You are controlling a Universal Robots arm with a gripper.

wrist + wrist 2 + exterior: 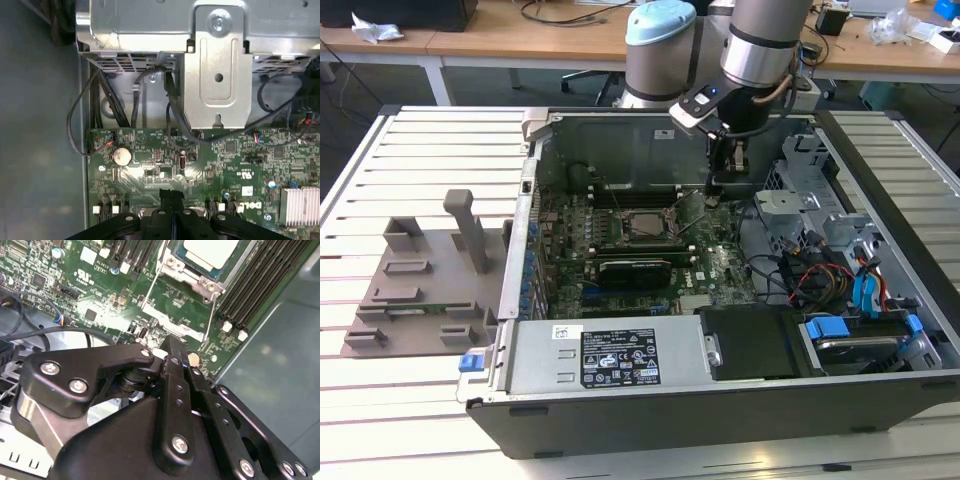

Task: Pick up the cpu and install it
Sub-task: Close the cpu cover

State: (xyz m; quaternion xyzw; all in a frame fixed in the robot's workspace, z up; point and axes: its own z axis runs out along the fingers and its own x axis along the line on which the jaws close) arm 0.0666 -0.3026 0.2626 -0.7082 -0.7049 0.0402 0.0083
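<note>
- Gripper (pixel 172 344): its black linkage is closest to the lens in the second wrist view. The jaws are drawn together, with nothing visible between them.
- The gripper tips hang just above the green motherboard (pixel 200 165), near the coin cell battery (pixel 121 156).
- cpu (pixel 210 251): lies flat in the motherboard socket, pale metal top up, with the metal retention frame (pixel 192 280) around it. It is apart from the gripper.
- In the exterior view the gripper stands to the exterior view's right of the socket.
- Expansion card (pixel 635 268): long and black, lying between the socket and the power supply (pixel 600 355).
- Computer case (pixel 720 420): lies open on the slatted bench (pixel 420 130), with a grey fixture (pixel 420 290) on the exterior view's left.
</note>
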